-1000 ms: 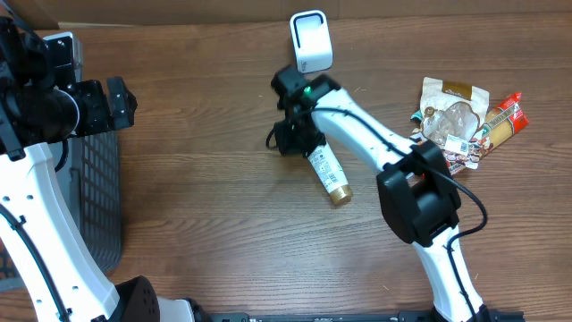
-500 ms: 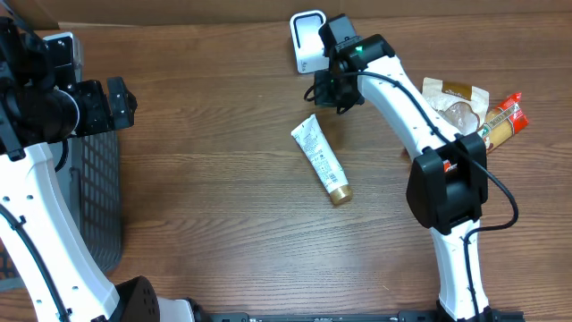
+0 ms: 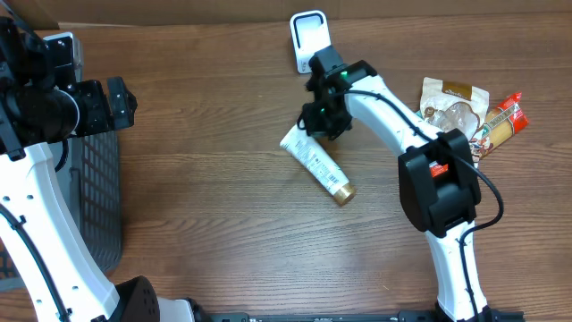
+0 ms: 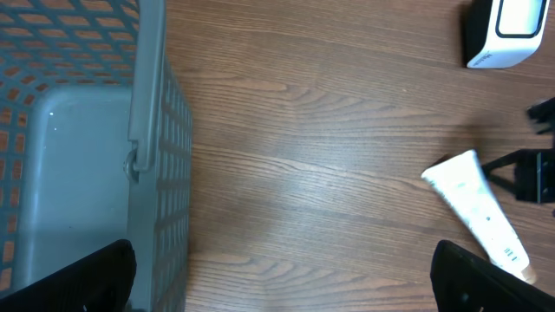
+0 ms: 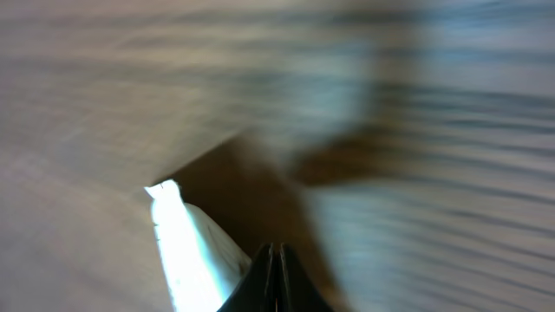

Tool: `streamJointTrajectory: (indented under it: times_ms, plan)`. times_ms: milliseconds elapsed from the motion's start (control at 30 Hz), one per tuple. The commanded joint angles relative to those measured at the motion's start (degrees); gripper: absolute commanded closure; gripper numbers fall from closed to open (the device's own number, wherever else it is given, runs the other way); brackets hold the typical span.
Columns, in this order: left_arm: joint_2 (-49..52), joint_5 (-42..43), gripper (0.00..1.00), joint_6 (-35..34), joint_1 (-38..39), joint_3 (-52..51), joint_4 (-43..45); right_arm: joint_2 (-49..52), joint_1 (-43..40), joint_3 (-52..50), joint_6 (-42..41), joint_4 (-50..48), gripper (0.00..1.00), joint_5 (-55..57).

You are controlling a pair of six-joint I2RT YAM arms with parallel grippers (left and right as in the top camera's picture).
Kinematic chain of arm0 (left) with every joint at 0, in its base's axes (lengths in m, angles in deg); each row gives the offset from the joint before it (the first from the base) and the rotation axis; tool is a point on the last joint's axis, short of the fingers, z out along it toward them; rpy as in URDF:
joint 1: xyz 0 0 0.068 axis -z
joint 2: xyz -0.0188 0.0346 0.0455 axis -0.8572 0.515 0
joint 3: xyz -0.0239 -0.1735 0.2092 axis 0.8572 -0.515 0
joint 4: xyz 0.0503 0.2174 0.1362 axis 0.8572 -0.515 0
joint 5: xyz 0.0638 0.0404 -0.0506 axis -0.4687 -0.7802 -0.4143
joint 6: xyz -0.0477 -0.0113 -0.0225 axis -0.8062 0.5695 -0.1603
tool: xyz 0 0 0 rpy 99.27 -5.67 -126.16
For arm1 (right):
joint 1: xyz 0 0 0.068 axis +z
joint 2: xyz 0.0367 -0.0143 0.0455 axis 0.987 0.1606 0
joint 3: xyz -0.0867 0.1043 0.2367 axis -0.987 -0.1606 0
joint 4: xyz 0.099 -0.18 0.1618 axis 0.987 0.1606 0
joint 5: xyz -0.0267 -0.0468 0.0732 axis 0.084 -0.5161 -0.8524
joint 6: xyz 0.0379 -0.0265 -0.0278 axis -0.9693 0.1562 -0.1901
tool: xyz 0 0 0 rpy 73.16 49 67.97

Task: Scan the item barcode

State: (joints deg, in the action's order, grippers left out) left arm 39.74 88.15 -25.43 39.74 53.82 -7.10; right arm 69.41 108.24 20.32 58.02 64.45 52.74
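The tube point(image 3: 315, 163) lay flat on the table point(image 3: 223, 224) around the middle. It sat on a slant, with its crimped end pointing far-left and its gold cap point(image 3: 340, 191) pointing near-right. The scanner point(image 3: 309, 40) stood well beyond it at the far edge.

My right gripper point(image 3: 320, 123) was down at the crimped end with its jaws pressed together. In the blurred wrist view the white tube sat just to the left of the fingertips point(image 5: 273, 276) rather than between them, so I judged nothing was gripped. The left gripper point(image 3: 118, 103) hung spread wide over the basket point(image 3: 94, 197) at the left, carrying nothing.

To do this step well, I reckoned I should open the right jaws and straddle the tube across its body rather than at the thin crimp. I would keep the pads off the printed panel, then lift and turn that panel squarely to the scanner's window.

As for writing, the tube carried small dark print, but I could not read it or pick out a barcode. The snack packets point(image 3: 465, 116) at the right had labels that were too small to read.
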Motion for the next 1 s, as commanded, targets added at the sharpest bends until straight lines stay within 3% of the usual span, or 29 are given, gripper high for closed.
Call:
streamJointTrajectory:
  times_ms: [0, 200, 400, 567, 767, 867, 967]
  plan:
    - [-0.2, 0.1, 0.00, 1.3, -0.2, 0.1, 0.1, -0.2, 4.4, -0.1, 4.5, 0.0, 0.96, -8.7]
    - [-0.2, 0.1, 0.00, 1.3, -0.2, 0.1, 0.1, -0.2, 11.8, -0.1, 5.0, 0.3, 0.96, -8.6]
    - [-0.2, 0.1, 0.00, 1.3, -0.2, 0.1, 0.1, -0.2, 17.7, -0.1, 5.2, 6.7, 0.95, -8.1]
    - [-0.2, 0.1, 0.01, 1.3, -0.2, 0.1, 0.1, -1.1, 18.6, -0.1, 5.6, 11.5, 0.95, -7.7]
    - [-0.2, 0.1, 0.00, 1.3, -0.2, 0.1, 0.1, -10.4, 16.8, -0.1, 4.7, 11.4, 0.96, -7.4]
    - [-0.2, 0.1, 0.00, 1.3, -0.2, 0.1, 0.1, -17.5, 14.2, -0.1, -3.6, 12.6, 0.96, -0.8]
    - [-0.2, 0.1, 0.01, 1.3, -0.2, 0.1, 0.1, -23.2, 10.8, -0.1, -18.3, 18.6, 0.96, 10.6]
